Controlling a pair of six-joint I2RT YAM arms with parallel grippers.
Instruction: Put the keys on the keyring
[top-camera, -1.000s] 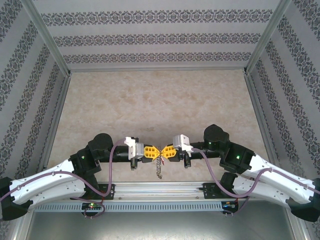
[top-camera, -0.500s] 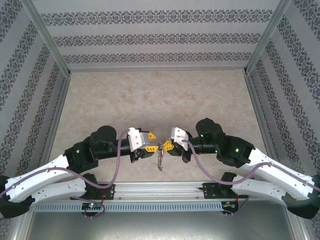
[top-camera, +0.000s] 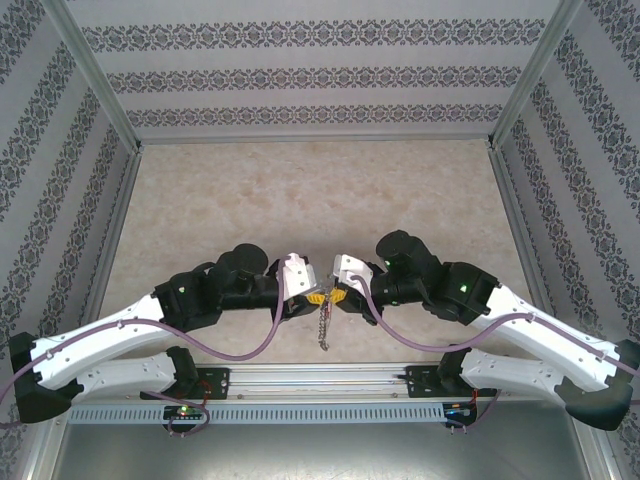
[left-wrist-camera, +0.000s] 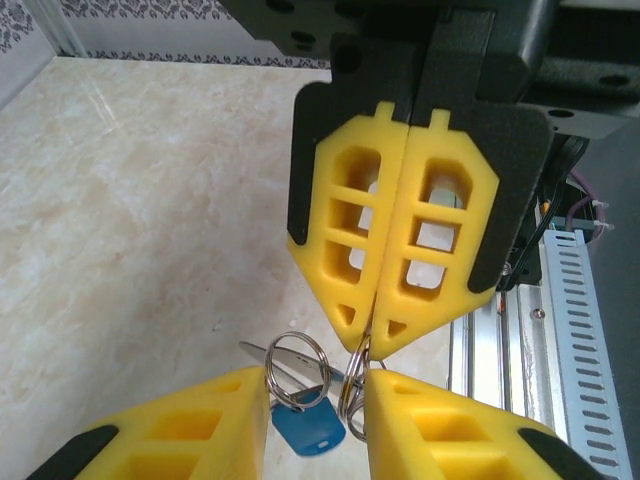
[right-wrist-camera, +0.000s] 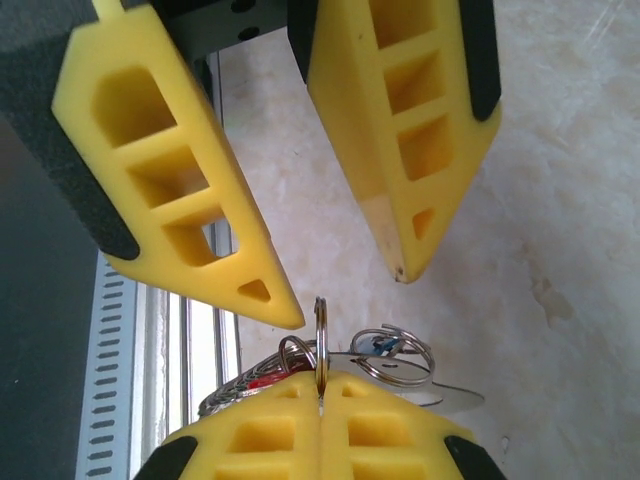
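— Starting at the near edge: what hangs by the rail (top-camera: 320, 378)?
— A fine chain (top-camera: 322, 330) dangles just beyond it, down from the point where the two grippers meet.
— Right gripper (right-wrist-camera: 320, 382)?
— Clenched. Its yellow pads (right-wrist-camera: 270, 435) are pressed together on the keyring (right-wrist-camera: 320, 330), which stands edge-on with its upper arc clear of the tips.
— Left gripper (right-wrist-camera: 348, 297)?
— Released. Its fingers (right-wrist-camera: 180, 200) stand apart, one on each side of the keyring; I cannot see either one pressing it.
— So the keyring sits where?
— Held up off the table (top-camera: 320, 200), in the gap of the left jaws.
— Anything else on the bunch?
— Further split rings (right-wrist-camera: 395, 355) and a blue tag (left-wrist-camera: 305, 428) sit just beside the clamped ring.
— Beyond?
— Bare marbled table, then the patterned back wall (top-camera: 320, 70).
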